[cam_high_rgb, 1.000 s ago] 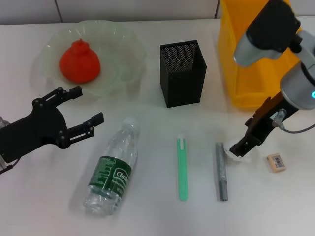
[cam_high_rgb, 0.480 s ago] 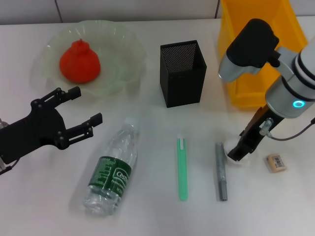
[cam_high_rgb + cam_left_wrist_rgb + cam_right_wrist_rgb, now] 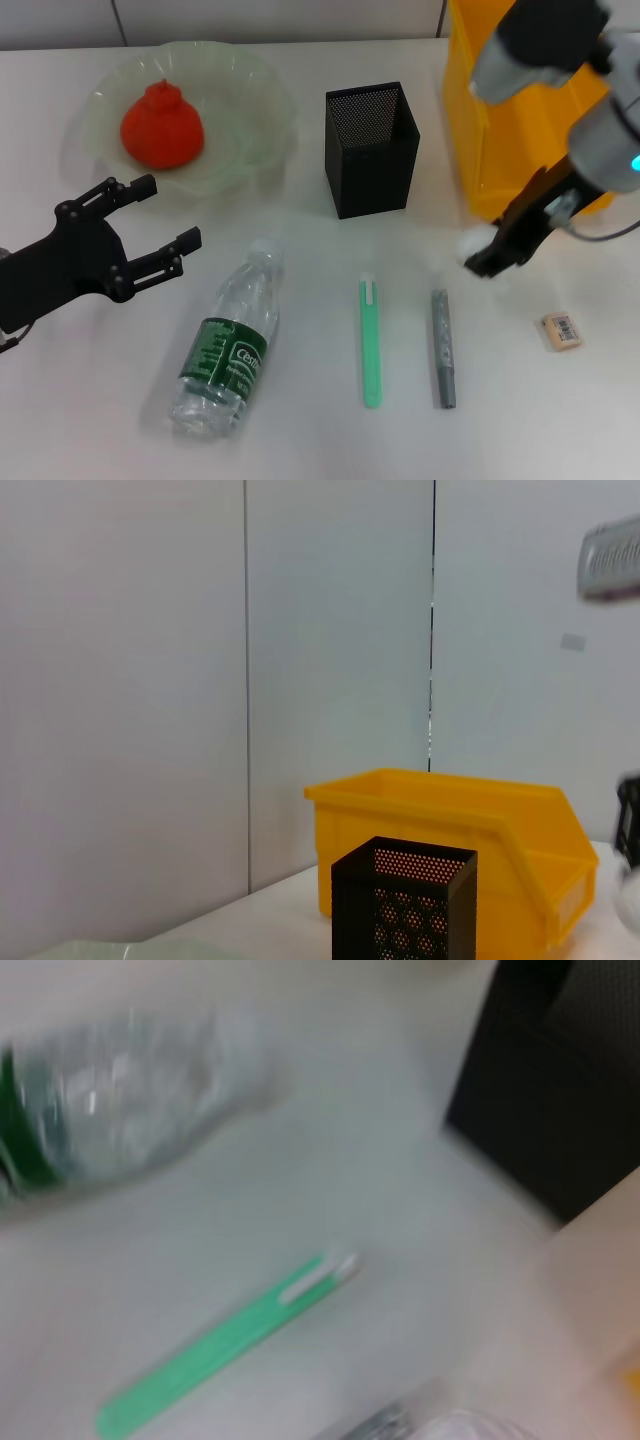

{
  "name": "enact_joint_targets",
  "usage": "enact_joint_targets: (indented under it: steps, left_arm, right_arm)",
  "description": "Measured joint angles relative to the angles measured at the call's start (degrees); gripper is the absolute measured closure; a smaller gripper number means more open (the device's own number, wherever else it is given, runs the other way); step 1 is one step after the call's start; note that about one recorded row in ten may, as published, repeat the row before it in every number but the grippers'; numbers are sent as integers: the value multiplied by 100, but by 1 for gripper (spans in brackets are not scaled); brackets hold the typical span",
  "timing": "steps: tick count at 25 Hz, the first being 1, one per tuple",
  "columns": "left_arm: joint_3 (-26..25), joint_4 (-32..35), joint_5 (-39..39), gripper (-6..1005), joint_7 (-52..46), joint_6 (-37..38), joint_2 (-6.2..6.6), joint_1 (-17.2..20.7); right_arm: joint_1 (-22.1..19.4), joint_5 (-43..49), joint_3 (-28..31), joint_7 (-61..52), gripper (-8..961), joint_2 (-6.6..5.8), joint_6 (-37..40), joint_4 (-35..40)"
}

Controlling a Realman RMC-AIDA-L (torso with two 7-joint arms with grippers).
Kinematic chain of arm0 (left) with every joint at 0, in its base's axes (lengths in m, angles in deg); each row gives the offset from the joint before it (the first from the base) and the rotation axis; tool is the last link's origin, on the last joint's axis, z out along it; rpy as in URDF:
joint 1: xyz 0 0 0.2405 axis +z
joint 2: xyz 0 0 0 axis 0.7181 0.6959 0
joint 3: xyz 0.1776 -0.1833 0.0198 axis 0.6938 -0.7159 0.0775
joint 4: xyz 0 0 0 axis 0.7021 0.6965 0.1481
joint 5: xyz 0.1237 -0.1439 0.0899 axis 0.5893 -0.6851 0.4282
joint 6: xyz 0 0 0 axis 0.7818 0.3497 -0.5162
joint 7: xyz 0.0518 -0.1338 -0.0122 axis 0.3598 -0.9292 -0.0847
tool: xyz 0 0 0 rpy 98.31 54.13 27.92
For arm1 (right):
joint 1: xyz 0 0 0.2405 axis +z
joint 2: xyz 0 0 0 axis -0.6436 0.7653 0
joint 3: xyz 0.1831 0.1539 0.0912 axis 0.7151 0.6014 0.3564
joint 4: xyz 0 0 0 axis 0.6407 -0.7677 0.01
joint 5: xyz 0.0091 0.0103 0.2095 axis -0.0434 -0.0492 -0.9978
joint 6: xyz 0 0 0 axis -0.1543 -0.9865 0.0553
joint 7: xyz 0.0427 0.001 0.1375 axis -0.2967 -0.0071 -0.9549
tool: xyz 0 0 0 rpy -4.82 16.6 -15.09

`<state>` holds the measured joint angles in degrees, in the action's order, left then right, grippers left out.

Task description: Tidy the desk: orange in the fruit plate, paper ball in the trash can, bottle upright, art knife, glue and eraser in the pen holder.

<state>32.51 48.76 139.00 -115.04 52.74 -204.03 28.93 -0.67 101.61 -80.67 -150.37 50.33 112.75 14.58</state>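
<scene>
Right gripper (image 3: 478, 256) clamps the small white crumpled paper ball (image 3: 472, 242) just above the white desk (image 3: 300, 430), beside the big yellow rectangular trash can (image 3: 478, 150); lift clear of its wall before releasing; left gripper (image 3: 150, 225) wide open, idle

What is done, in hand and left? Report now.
Done: the orange sits in the fruit plate. In hand: the right gripper holds the paper ball near the trash can. Left: the bottle lies flat; the eraser lies outside the pen holder.
</scene>
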Motion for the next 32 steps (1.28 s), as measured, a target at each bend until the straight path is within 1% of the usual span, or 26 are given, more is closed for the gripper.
enact_joint_targets:
  steps: [3,5,7,9,11,12,15,17,19,21,24,25,28,29,30,31,32]
  left_arm:
    - [-1,0,5,171,0,0,0,-4]
    - [8,0,17,172,0,0,0,-15]
    - [19,-1,22,172,0,0,-3,-23]
    - [17,-4,20,172,-9,2,-7,-24]
    - [19,-5,18,173,-49,21,-7,-23]
    - [19,-5,18,173,-49,21,-7,-23]
    - [121,37,36,174,-392,64,12,-56]
    - [225,121,46,174,-575,74,16,-69]
    - [382,295,50,174,-847,80,16,-69]
    - [611,659,53,175,-1323,73,-1,-16]
    - [1037,1452,49,176,-2095,-54,-49,129]
    - [1221,1745,31,176,-2315,-118,-56,192]
    - [1820,2717,0,176,-3081,-417,-60,415]
    - [1820,2717,0,177,-3081,-417,-60,415]
    - [2398,3525,3,177,-3635,-863,-57,655]
    - [2774,3991,42,177,-3911,-1159,-46,791]
    - [3034,4328,114,177,-4150,-1398,-42,927]
  right_arm:
    - [-89,14,445,-10,463,-16,324,825]
    - [-98,45,832,-4,464,-35,447,1248]
    - [-98,159,1245,49,464,-95,459,1585]
    - [-99,378,1567,101,464,-184,313,1732]
    - [-112,610,1786,137,465,-220,-60,1637]
    - [-126,677,1875,148,465,-215,-401,1475]
    - [-184,717,1980,218,463,-153,-1402,792]
    - [-145,782,1947,258,462,-121,-1881,201]
    - [-52,829,1929,274,384,-116,-2142,-276]
    - [-21,757,1933,374,310,-84,-2406,-604]
    - [-159,247,1966,735,206,-25,-2616,-664]
    - [-250,-52,1973,880,171,-25,-2636,-618]
    - [-662,-1288,1988,1551,154,-41,-2599,-366]
    - [-863,-1755,1987,1875,148,-41,-2545,-247]
    - [-1035,-2117,1979,2142,142,-36,-2493,-158]
    - [-1230,-2502,1964,2447,136,-31,-2429,-107]
    - [-1431,-2950,1941,2797,130,-29,-2355,-73]
